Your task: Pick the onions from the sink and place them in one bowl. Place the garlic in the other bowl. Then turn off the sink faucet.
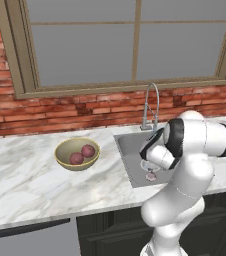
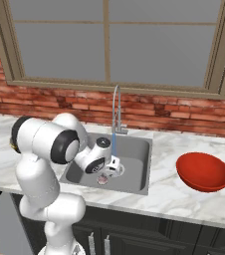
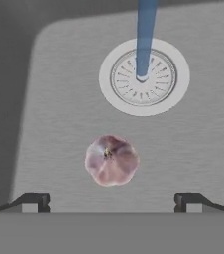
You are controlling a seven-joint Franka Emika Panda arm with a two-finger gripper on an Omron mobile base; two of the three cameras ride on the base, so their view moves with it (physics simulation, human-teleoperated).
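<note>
Marble counter (image 1: 25,180), one sink (image 3: 59,99): one garlic (image 3: 111,160) at 6 o'clock from drain, two onions (image 1: 82,154) bowled, gripper (image 3: 111,201) spread wide above

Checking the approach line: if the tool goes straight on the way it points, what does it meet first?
Probably the garlic lying on the sink floor, roughly centred ahead of the open tool; depth is unclear.

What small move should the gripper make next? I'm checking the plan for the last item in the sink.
Probably lower straight down: the open gripper hangs above the garlic, which lies on the sink floor between the fingertips' line, not yet touched. Both onions already sit in the yellowish-tan bowl.
</note>
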